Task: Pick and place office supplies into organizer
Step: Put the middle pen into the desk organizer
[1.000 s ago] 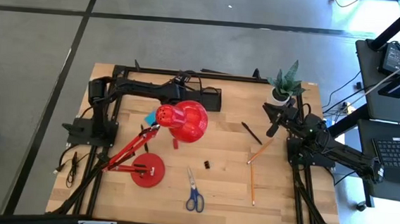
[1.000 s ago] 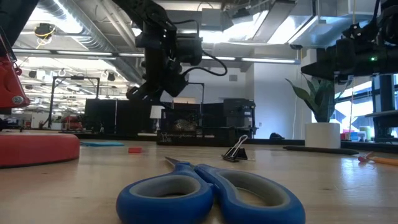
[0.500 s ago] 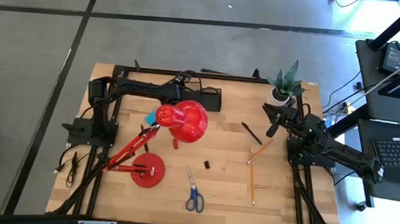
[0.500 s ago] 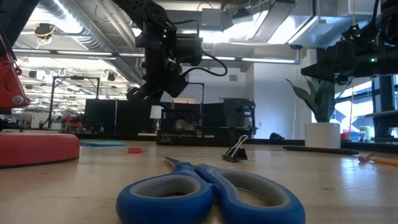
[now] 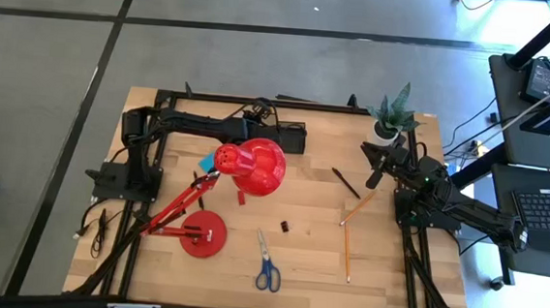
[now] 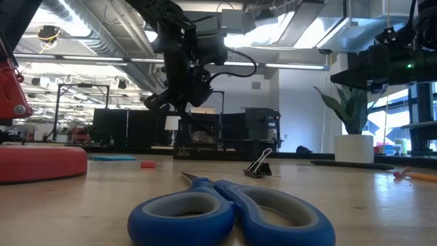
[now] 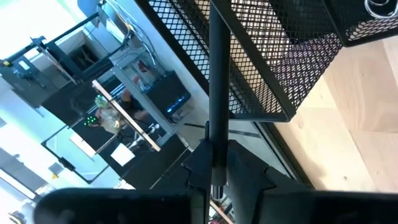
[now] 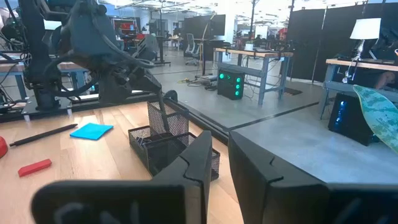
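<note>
My left gripper (image 7: 214,180) is clamped on a pen (image 7: 217,81), its tip just over the organizer (image 7: 273,56); my right gripper (image 8: 219,163) waits slightly open; scissors (image 5: 266,262) lie well apart.

The black mesh organizer box (image 5: 289,136) sits at the far edge of the wooden table (image 5: 383,268), with the left gripper (image 5: 253,128) just to its left. The red desk lamp (image 5: 251,166) is near it on the left side. The blue-handled scissors (image 5: 266,264) lie at the near edge. The wooden pencils (image 5: 349,239) lie to the right, and the potted green plant (image 5: 388,120) stands in the far right corner.
</note>
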{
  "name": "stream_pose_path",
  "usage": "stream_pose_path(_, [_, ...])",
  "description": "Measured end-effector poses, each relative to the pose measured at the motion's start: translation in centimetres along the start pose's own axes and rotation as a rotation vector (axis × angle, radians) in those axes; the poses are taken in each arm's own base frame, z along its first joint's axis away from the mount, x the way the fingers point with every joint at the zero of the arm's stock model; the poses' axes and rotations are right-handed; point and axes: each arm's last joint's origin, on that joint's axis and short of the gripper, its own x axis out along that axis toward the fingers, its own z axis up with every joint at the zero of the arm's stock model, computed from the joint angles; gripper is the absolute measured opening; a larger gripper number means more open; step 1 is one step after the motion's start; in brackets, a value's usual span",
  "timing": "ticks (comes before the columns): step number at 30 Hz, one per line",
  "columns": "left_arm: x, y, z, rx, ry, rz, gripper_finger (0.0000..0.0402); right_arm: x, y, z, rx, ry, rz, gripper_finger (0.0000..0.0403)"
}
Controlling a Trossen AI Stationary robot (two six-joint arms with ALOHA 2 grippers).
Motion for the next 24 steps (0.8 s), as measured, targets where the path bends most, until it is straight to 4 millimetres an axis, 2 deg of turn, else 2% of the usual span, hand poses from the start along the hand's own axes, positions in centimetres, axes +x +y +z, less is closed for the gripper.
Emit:
stream_pose_path(7, [0.1, 0.0, 0.0, 0.005, 0.002, -0.001, 0.0032, 0.0, 0.0, 0.0, 0.0, 0.001, 0.0, 0.0059])
stream_pose_path(16, [1.9, -1.5, 2.1, 0.109, 0.108, 0.023, 0.0033, 0.0, 0.0, -0.1, -0.001, 0.008, 0.001, 0.0059])
stream_pose_path(24, [2.2, -1.7, 2.4, 0.115, 0.136, 0.037, 0.004, 0.0, 0.0, -0.1, -0.002, 0.01, 0.001, 0.0059])
